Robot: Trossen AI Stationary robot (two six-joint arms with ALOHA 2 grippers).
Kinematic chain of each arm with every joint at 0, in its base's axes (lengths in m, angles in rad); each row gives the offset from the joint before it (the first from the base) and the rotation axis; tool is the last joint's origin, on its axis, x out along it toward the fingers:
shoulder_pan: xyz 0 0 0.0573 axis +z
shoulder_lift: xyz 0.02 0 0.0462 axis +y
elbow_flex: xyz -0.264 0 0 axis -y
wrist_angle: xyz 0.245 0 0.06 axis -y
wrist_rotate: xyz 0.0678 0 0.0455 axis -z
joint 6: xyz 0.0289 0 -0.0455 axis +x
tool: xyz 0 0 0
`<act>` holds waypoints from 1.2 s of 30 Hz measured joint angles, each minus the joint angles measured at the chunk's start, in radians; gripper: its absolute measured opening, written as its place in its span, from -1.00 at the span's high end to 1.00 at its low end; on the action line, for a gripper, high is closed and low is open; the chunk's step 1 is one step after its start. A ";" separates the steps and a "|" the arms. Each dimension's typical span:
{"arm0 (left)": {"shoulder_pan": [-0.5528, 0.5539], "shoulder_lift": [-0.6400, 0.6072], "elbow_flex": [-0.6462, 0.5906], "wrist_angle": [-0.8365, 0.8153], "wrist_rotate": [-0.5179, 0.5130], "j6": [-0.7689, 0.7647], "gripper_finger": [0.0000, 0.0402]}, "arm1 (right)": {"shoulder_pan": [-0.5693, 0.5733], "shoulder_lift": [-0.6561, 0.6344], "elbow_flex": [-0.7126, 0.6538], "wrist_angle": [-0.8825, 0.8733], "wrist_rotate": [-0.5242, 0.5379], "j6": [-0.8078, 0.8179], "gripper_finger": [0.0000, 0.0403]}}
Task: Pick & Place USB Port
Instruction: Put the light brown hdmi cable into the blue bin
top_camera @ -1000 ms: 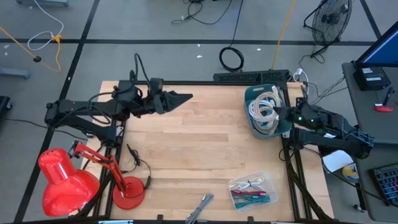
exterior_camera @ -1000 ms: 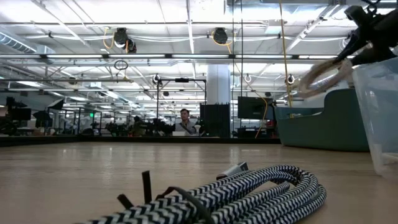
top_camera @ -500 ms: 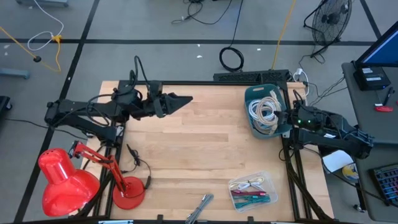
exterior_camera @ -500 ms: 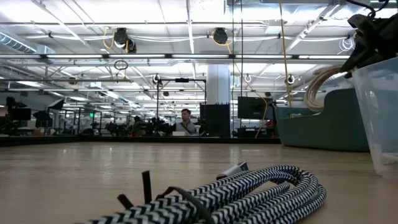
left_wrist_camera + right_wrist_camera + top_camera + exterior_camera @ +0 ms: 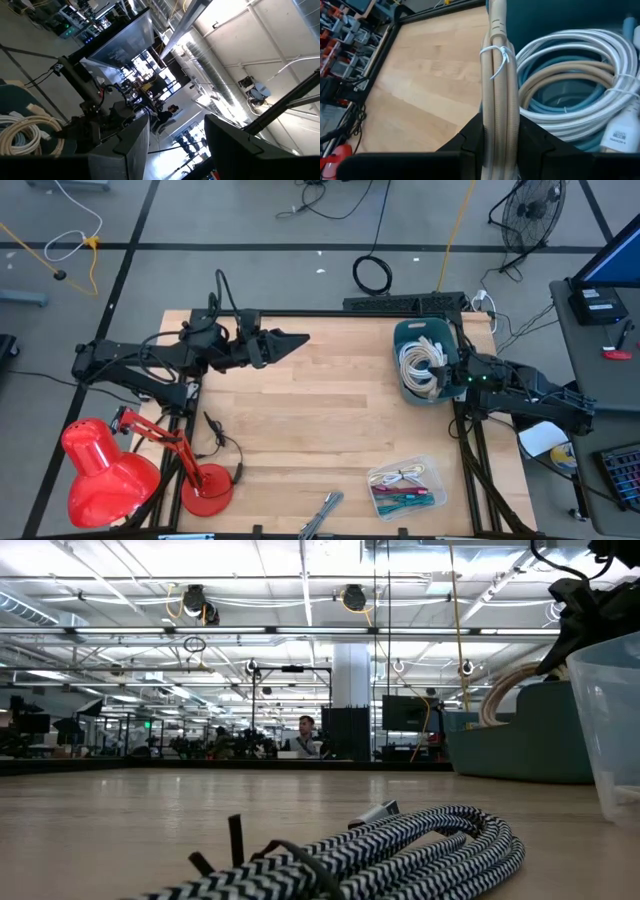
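Right gripper [image 5: 500, 131] clamped on a beige cable bundle [image 5: 499, 75], raised over the teal bin [image 5: 400, 375] at the desk's far right. Fingers [image 5: 470, 137] pressed to both sides of the bundle, no gap showing; white tie [image 5: 496, 52] cinched round it beyond the grip. Left gripper [image 5: 288, 339] parked over the far left of the desk [image 5: 320, 410], partly open, holding nothing. Largest to smallest otherwise: red lamp [image 5: 105, 470] at the near left corner; teal bin packed with white cables [image 5: 580, 65] and a blue one beneath; clear tray [image 5: 408, 485] of small cables near the front; striped cord [image 5: 400, 845] coiled at the front edge. Judged as mid-lowering, bundle coming down into the bin. Risks from here: grip set high on the bundle, so a long lower part free to swing and pull loose in a fast move; lower loops possibly catching on the white coils, pushing them aside or shifting the bin; tie slipping, letting the bundle splay and slide through the fingers. Whether the hidden lower end has cleared the bin rim, impossible to tell. Slow, straight descent without any sideways travel seems wise.
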 joint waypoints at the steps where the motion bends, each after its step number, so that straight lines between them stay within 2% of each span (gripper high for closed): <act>1: 0.000 0.000 0.000 0.000 -0.001 -0.001 0.05 | 0.000 0.000 0.000 -0.001 0.000 0.001 0.67; 6: 0.001 0.000 0.000 0.000 -0.009 0.000 0.05 | 0.000 0.000 0.000 -0.062 -0.007 0.075 0.67; 16: 0.016 0.000 0.000 0.000 -0.011 -0.004 0.05 | 0.000 0.005 0.010 -0.076 -0.004 0.101 0.67; 18: 0.019 0.000 0.000 0.000 -0.010 -0.007 0.05 | 0.000 0.010 0.010 -0.076 -0.001 0.103 0.61; 24: 0.020 0.000 0.000 0.000 -0.010 -0.008 0.05 | 0.000 0.036 0.010 -0.086 -0.020 0.080 0.22; 27: 0.020 0.000 0.000 0.000 -0.007 -0.008 0.05 | 0.000 0.051 0.010 -0.086 -0.019 0.083 0.09; 32: 0.020 0.000 0.000 0.001 -0.001 -0.007 0.05 | 0.000 0.091 0.037 -0.145 0.013 0.096 0.02; 36: 0.019 0.000 0.000 0.001 0.002 -0.007 0.05 | 0.000 0.157 0.106 -0.234 0.083 0.109 0.03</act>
